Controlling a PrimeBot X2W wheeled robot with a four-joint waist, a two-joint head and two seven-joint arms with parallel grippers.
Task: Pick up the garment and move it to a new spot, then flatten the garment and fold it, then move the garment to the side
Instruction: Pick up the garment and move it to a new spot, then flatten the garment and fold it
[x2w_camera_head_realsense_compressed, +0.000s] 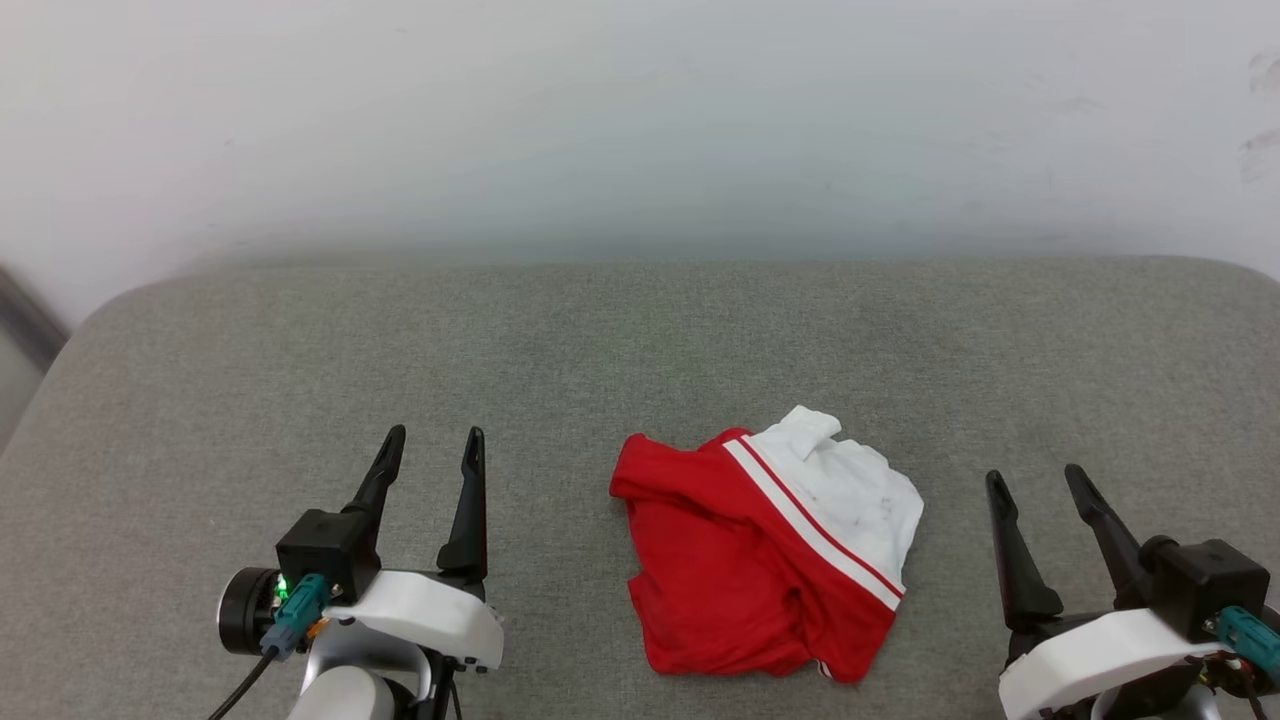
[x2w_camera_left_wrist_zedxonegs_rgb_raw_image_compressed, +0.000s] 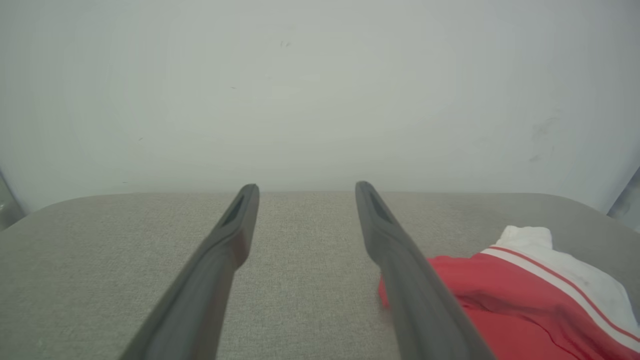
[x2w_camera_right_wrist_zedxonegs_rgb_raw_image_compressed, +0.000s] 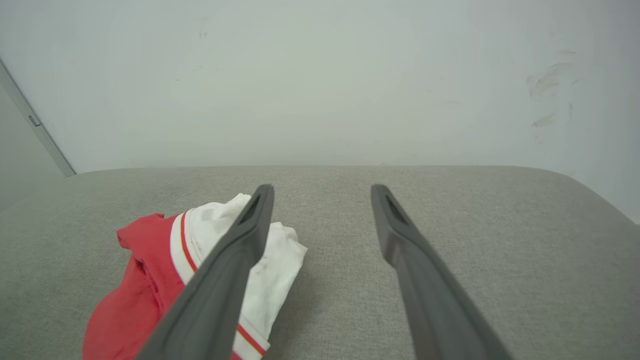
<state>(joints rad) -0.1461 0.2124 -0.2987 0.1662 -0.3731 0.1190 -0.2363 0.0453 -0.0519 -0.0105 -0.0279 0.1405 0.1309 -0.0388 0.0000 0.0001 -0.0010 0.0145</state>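
Note:
The garment (x2w_camera_head_realsense_compressed: 770, 555) lies crumpled on the grey cushion, red with a white sleeve and red-and-white stripe trim on top. My left gripper (x2w_camera_head_realsense_compressed: 435, 450) stands open to its left, a hand's width away, with nothing between its fingers. On the garment's right my right gripper (x2w_camera_head_realsense_compressed: 1035, 478) is open too, clear of the cloth. The left wrist view has the garment (x2w_camera_left_wrist_zedxonegs_rgb_raw_image_compressed: 520, 300) at lower right beside the left gripper (x2w_camera_left_wrist_zedxonegs_rgb_raw_image_compressed: 306, 189). In the right wrist view the garment (x2w_camera_right_wrist_zedxonegs_rgb_raw_image_compressed: 150, 290) sits at lower left, partly behind one finger of the right gripper (x2w_camera_right_wrist_zedxonegs_rgb_raw_image_compressed: 322, 190).
The grey fabric cushion (x2w_camera_head_realsense_compressed: 640, 350) spreads wide, with rounded back corners. A pale wall (x2w_camera_head_realsense_compressed: 640, 120) rises directly behind its far edge. Bare cushion lies beyond and to both sides of the garment.

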